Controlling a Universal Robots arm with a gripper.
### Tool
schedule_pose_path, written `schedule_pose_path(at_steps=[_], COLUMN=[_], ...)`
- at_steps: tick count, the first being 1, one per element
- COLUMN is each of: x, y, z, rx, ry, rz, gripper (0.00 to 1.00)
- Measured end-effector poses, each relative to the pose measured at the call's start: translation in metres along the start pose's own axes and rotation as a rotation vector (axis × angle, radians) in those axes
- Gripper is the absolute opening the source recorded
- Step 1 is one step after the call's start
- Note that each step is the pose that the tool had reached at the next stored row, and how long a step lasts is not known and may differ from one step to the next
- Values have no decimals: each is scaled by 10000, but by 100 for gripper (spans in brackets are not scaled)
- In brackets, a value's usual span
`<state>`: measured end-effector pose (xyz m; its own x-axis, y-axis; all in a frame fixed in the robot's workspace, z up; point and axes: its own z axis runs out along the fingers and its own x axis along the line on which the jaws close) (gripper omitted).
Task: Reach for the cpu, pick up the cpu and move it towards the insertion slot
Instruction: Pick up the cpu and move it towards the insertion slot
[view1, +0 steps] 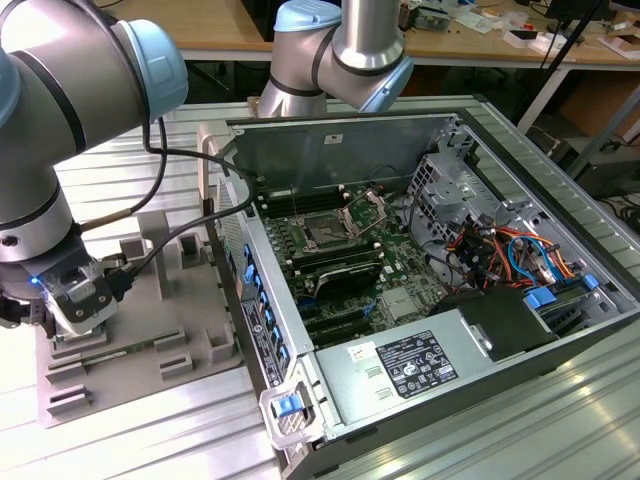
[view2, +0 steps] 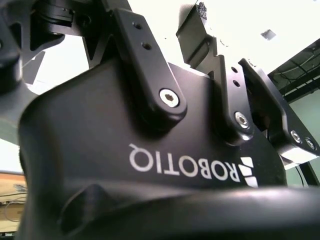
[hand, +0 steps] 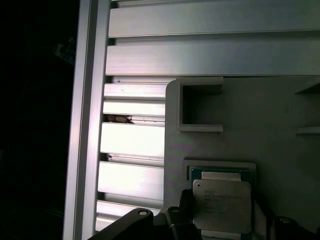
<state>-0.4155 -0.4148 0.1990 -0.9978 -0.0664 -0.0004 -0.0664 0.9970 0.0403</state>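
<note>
Reach step done. Gripper (hand: 225, 227) sits low over the grey tray (view1: 150, 335) at the exterior view's left, jaws clamped on either side of the cpu (hand: 221, 205). The cpu lies seated in its pocket. The insertion slot (view1: 326, 235) is well apart, in the computer case (view1: 560, 200). Pickup calls for an even squeeze and a level lift.
</note>
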Motion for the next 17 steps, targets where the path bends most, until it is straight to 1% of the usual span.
schedule_pose_path(at_steps=[17], x=[0], y=[2], z=[-41], rx=[0], ry=[0], rz=[0], gripper=[55])
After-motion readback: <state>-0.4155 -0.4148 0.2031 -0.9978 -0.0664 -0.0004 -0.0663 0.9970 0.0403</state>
